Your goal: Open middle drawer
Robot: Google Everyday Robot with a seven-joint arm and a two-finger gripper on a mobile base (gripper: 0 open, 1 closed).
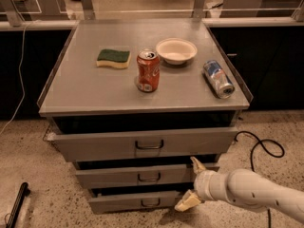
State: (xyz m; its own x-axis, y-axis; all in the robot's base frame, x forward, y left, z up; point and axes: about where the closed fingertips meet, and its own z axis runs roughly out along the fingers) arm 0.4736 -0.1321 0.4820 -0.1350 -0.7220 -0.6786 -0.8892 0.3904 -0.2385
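Note:
The grey cabinet has three drawers. The middle drawer (pixel 142 175) is a low flat front with a small dark loop handle (pixel 149 177); it stands a little forward of the cabinet body, below the taller top drawer (pixel 147 144). My gripper (pixel 192 184) is at the right end of the middle drawer, to the right of its handle. Its two pale fingers are spread apart, the upper fingertip (pixel 197 165) at the drawer's top edge and the lower fingertip (pixel 187 201) by the bottom drawer (pixel 137 202). It holds nothing.
On the cabinet top (pixel 95 89) stand a green-yellow sponge (pixel 113 58), a red soda can (pixel 148 71), a white bowl (pixel 176 50) and a blue can lying on its side (pixel 218 78). A black cable (pixel 263 146) lies on the floor at right. A dark stick (pixel 16 203) lies at left.

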